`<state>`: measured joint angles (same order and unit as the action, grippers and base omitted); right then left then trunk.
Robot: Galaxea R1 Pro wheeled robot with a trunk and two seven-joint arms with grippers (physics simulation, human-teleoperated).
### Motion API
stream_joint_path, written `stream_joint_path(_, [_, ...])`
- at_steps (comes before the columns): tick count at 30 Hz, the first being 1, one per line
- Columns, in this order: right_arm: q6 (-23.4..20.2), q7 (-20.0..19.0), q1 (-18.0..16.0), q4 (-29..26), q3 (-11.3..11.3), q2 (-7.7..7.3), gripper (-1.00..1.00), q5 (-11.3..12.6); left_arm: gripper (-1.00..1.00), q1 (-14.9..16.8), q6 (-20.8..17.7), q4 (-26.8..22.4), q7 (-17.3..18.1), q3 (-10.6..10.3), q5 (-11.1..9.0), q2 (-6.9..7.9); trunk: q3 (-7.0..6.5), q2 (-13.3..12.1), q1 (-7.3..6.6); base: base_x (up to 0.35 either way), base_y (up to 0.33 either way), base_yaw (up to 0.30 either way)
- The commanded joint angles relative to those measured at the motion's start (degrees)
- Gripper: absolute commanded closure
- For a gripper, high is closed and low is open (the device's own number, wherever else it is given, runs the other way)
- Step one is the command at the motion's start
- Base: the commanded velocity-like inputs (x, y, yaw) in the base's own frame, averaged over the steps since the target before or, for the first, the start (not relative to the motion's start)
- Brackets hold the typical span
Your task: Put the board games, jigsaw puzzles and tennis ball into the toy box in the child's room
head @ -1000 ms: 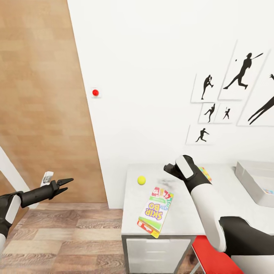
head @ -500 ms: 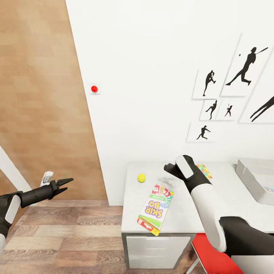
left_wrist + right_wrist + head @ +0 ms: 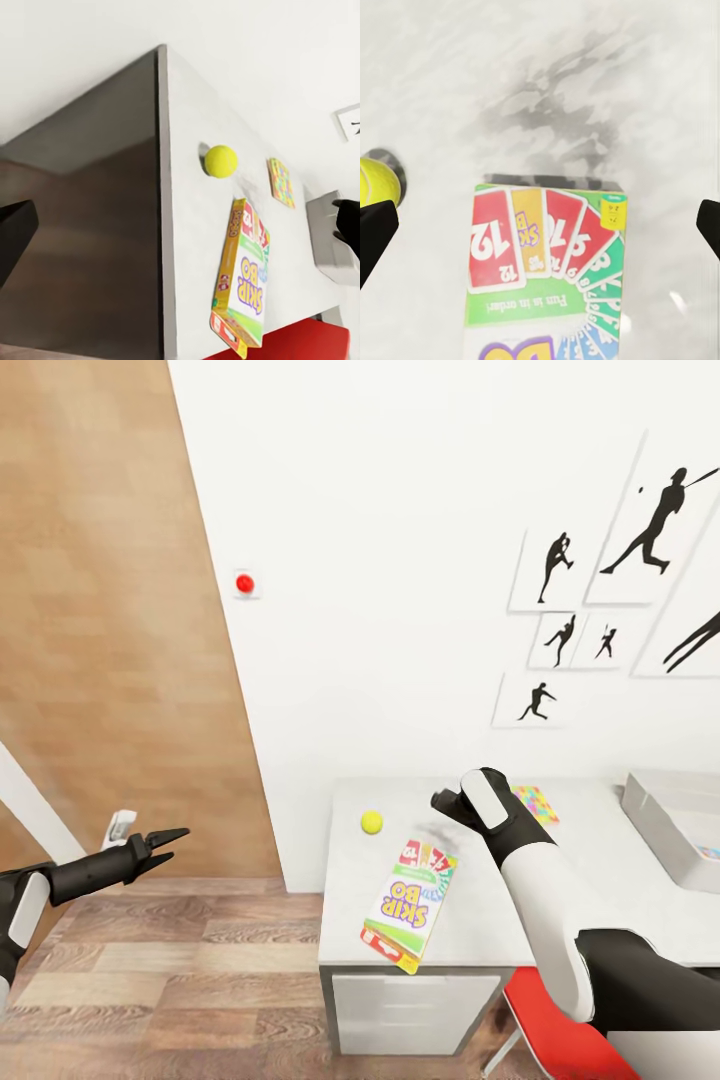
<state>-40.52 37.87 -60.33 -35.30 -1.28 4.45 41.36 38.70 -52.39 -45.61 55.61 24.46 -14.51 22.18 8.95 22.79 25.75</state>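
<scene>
So, parked at the near end of the table (image 3: pixel 480 935), pale mottled top with drawers underneath. Right hand (image 3: pixel 447 805) hanging over the top just past the far end of the Skip-Bo board game (image 3: pixel 410 907), not touching it; fingers spread wide in the right wrist view, black tips at both edges of the frame with the fanned-card end of the box (image 3: pixel 547 262) between them, nothing gripped. Game box lying flat, slanted, its near corner poking a bit over the front edge. Tennis ball (image 3: pixel 372 821) sitting apart from the box, toward the wall, also plain in the left wrist view (image 3: pixel 220 160). One jigsaw puzzle (image 3: pixel 536 804) flat on the top just beyond the right forearm, partly hidden by it. Toy box (image 3: pixel 660 825) off at the right end, pale grey, cut off by the frame. Left hand (image 3: pixel 163 842) out over the wood floor (image 3: pixel 180 960), well clear of the table, dark fingers (image 3: pixel 172 833) slightly parted, carrying nothing. Red chair seat (image 3: pixel 560 1030) tucked low by the right arm.
</scene>
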Motion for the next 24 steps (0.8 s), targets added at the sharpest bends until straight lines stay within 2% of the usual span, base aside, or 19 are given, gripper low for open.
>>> stream_joint_path(1, [-0.1,0.5,0.0,-0.1,-0.1,0.04,-1.0,0.3,-1.0,0.1,-0.3,0.0,0.2,0.1,0.0,0.01,0.22,0.1,0.03,0.0,0.0,0.0])
stream_joint_path(18, [0.1,0.5,-0.3,0.0,-0.2,-0.08,-1.0,-0.3,-1.0,0.1,-0.3,0.0,0.1,0.1,-0.1,0.06,1.83,0.1,0.03,0.0,0.0,0.0])
stream_joint_path(24, [1.9,0.5,-0.5,0.0,-0.2,-0.07,-1.0,-0.3,-1.0,0.1,-0.3,0.0,0.1,0.1,0.0,0.06,2.39,0.1,0.03,0.0,0.0,0.0])
